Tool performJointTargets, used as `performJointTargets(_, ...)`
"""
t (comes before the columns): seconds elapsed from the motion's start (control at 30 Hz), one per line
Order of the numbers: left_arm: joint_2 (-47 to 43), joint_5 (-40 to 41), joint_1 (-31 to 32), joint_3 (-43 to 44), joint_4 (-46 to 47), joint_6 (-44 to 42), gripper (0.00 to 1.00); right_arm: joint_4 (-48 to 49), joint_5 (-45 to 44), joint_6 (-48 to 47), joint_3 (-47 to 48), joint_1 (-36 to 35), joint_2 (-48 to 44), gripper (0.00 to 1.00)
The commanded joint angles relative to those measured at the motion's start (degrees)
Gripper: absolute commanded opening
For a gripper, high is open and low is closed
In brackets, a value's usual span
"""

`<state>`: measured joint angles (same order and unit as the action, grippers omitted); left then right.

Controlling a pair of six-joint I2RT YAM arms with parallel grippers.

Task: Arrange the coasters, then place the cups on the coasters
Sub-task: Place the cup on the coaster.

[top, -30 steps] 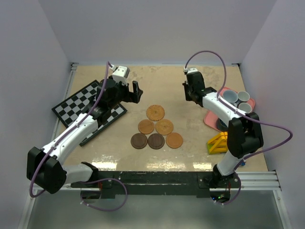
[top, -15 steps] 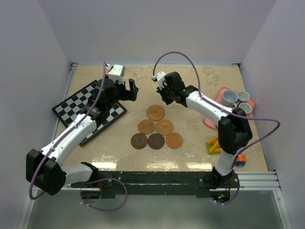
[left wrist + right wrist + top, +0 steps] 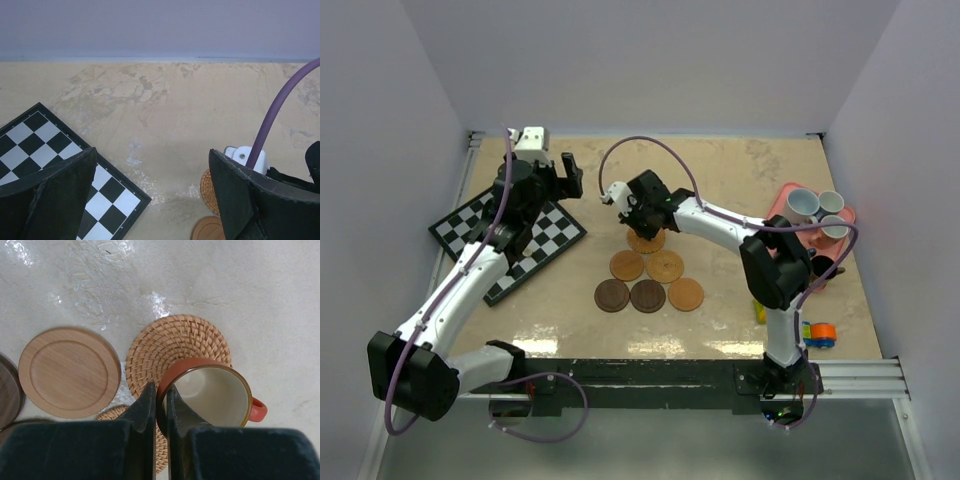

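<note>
Where pale walls box the beige table, chessboard left, right gripper pinches cup rim; left gripper spread.

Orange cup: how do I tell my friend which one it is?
Find the triangle of coasters mid-table. Over its far tip, a woven coaster, the right arm's fingers pinch the orange cup by its rim. It's the only orange one; the pale cups sit on the pink tray.

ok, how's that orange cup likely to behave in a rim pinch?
Cup looks glazed and rigid: probably slippery, may swing in the right tool's pinch on one wall. Handle juts sideways, likely adding tilt. Woven coaster looks bumpy; it might rock there.
</note>
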<state>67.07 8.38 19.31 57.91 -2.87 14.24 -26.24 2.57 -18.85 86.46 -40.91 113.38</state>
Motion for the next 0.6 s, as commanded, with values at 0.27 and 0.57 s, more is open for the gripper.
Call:
performJointTargets(0.27, -2.29, 0.23, -0.85, 0.19, 1.12, 0.53, 0.98, -1.09, 1.56, -5.41, 5.22, -0.84, 2.37, 0.0)
performJointTargets(0.57, -2.38, 0.23, -0.85, 0.27, 1.03, 0.53, 0.98, -0.83, 1.21, -5.49, 3.63, -0.84, 2.02, 0.05)
